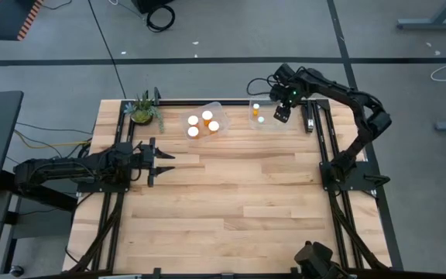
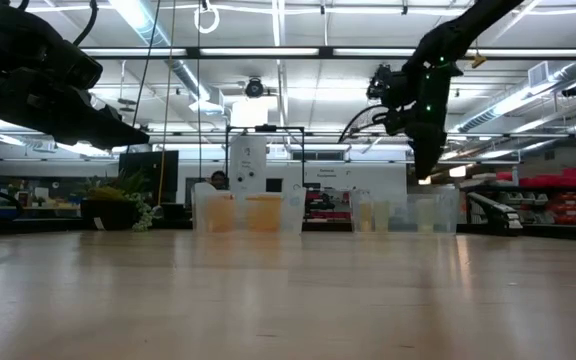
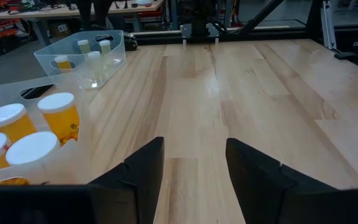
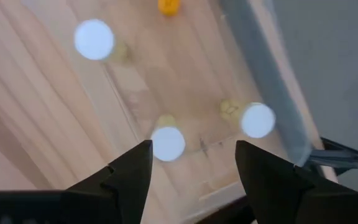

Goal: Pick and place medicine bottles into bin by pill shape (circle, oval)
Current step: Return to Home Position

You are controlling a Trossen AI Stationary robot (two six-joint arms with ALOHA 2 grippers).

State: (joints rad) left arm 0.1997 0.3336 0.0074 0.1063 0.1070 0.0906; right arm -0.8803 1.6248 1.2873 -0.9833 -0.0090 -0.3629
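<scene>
Two clear bins stand at the table's far edge. The left bin (image 1: 217, 107) holds several wide orange medicine bottles with white caps (image 1: 207, 116), which stand upright. The right bin (image 1: 269, 124) holds small bottles; three white caps (image 4: 167, 143) (image 4: 257, 120) (image 4: 94, 39) show on its floor. My right gripper (image 4: 191, 163) hangs open above this bin (image 1: 283, 115), pointing down, with nothing between its fingers. My left gripper (image 1: 158, 155) rests open near the table's left edge, level, and holds nothing (image 3: 194, 163).
A small potted plant (image 1: 144, 109) stands at the far left corner. A black frame rail (image 1: 316, 124) runs along the right side beside the right bin. Bare wood (image 1: 238, 194) covers the table's middle and near part.
</scene>
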